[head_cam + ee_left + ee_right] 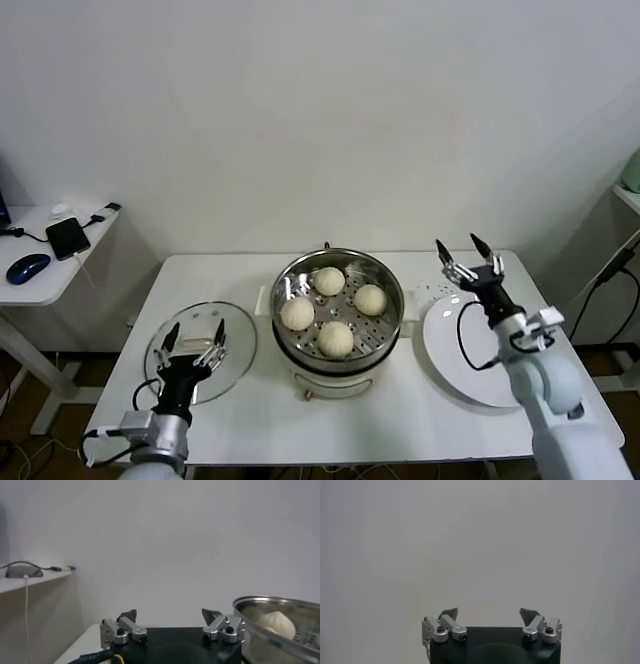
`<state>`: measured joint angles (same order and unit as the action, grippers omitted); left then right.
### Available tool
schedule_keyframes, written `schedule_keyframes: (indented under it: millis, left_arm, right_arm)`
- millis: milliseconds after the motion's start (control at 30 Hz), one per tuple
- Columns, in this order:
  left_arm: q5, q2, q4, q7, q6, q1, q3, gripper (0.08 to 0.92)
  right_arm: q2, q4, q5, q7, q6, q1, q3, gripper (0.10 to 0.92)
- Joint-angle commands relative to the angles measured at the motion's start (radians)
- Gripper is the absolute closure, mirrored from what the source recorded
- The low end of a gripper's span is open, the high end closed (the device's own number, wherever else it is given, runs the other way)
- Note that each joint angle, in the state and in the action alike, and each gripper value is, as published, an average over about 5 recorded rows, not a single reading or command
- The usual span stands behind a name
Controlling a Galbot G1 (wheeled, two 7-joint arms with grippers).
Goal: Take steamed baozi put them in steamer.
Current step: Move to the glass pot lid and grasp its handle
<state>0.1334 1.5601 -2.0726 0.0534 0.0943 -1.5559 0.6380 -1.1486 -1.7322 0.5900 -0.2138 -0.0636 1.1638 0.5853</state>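
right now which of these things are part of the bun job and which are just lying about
Part of the job:
- four steamed baozi, all in the steamer
- steamer

Just lying about:
- glass lid
- white plate
- phone and computer mouse on the side table

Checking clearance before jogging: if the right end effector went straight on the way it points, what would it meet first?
Nothing near: the open right end effector faces only the bare wall, though its distance is unclear.
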Motion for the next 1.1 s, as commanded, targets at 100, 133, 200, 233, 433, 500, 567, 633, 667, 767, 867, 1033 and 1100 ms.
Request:
schedule_keyframes:
  millis: [100,133,200,233,433,500,567,633,667,767,867,1033,1100]
  left_arm:
    - [-0.7,-0.012,0.16,-0.028,-0.176,0.096,0.066,0.177]
    - [-0.871,-0.017,0.196,-0.043,-0.219,0.115,0.087,0.177]
    - [-1.119,-0.045,0.255,-0.089,-0.266,0.144,0.11,0.177]
    - [-1.194,-0.069,0.275,-0.116,-0.268,0.149,0.11,0.177]
    - [-1.403,-0.202,0.287,-0.236,-0.137,0.092,0.062,0.177]
    - [-1.446,-0.23,0.249,-0.189,-0.092,0.057,0.049,0.177]
    - [-1.472,-0.247,0.229,-0.125,-0.082,0.047,0.047,0.177]
    - [-1.49,-0.249,0.24,-0.084,-0.104,0.06,0.058,0.177]
    - [-1.493,-0.249,0.252,-0.076,-0.116,0.068,0.063,0.177]
    - [-1.487,-0.249,0.278,-0.086,-0.12,0.077,0.056,0.177]
    - [-1.485,-0.25,0.304,-0.112,-0.097,0.082,0.023,0.177]
    - [-1.479,-0.249,0.365,-0.155,-0.092,0.112,-0.016,0.177]
    - [-1.468,-0.247,0.38,-0.164,-0.09,0.123,-0.026,0.177]
  right_arm:
    - [-0.131,-0.048,-0.005,0.16,-0.119,0.253,0.083,0.203]
    - [-0.131,-0.051,-0.006,0.16,-0.117,0.251,0.083,0.203]
    - [-0.131,-0.054,-0.006,0.16,-0.113,0.245,0.083,0.203]
    - [-0.13,-0.054,-0.006,0.16,-0.112,0.242,0.083,0.203]
    - [-0.119,-0.04,-0.005,0.157,-0.114,0.236,0.082,0.203]
    - [-0.117,-0.033,-0.004,0.156,-0.115,0.232,0.082,0.203]
    - [-0.116,-0.028,-0.003,0.156,-0.117,0.228,0.082,0.203]
    - [-0.117,-0.027,-0.002,0.156,-0.118,0.224,0.081,0.203]
    - [-0.117,-0.027,-0.002,0.155,-0.118,0.224,0.081,0.203]
    - [-0.116,-0.022,-0.004,0.155,-0.118,0.222,0.08,0.203]
    - [-0.118,-0.013,-0.007,0.156,-0.119,0.217,0.079,0.203]
    - [-0.119,-0.009,-0.008,0.157,-0.119,0.213,0.078,0.203]
    - [-0.119,-0.005,-0.008,0.158,-0.12,0.211,0.079,0.203]
